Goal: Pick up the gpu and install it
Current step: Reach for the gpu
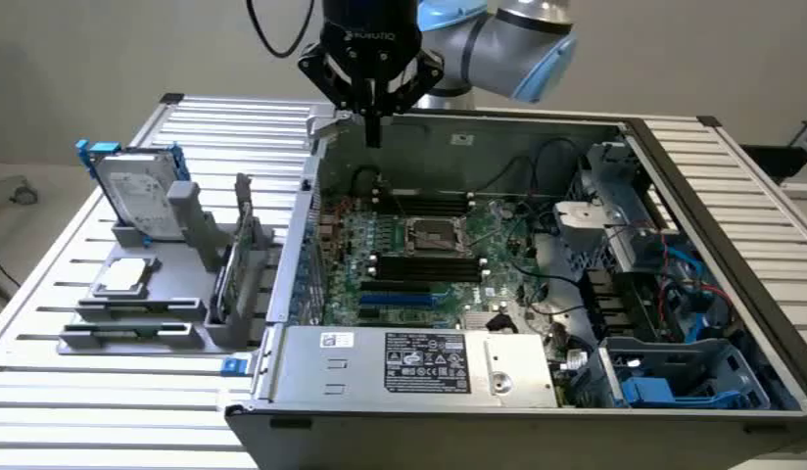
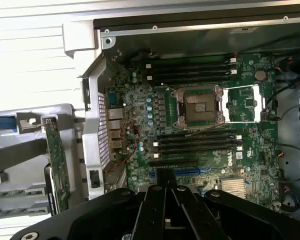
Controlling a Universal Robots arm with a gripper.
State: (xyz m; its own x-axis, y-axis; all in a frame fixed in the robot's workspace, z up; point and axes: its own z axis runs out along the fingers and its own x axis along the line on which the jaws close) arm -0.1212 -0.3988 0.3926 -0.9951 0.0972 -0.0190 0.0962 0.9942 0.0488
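Observation:
The gpu (image 1: 238, 269) stands on edge in a grey rack (image 1: 142, 333) on the exterior view's left, outside the open computer case (image 1: 377, 431). Its thin green board (image 2: 57, 165) and silver end bracket (image 2: 31, 122) appear in the wrist view. My gripper (image 1: 372, 135) hangs above the case's motherboard, well away from the gpu, and is shut with nothing between its fingers. In the wrist view the black fingers (image 2: 157, 210) meet over the motherboard (image 2: 140, 100), near the blue and black expansion slots (image 2: 190, 170).
The rack also holds a silver hard drive with blue rails (image 1: 136, 186) and a small square CPU chip (image 1: 126, 274). Inside the case are the empty CPU socket (image 1: 430, 235), memory slots, cables (image 1: 560, 294) and a drive cage (image 1: 626, 225). A power supply (image 1: 417, 362) sits along the near side.

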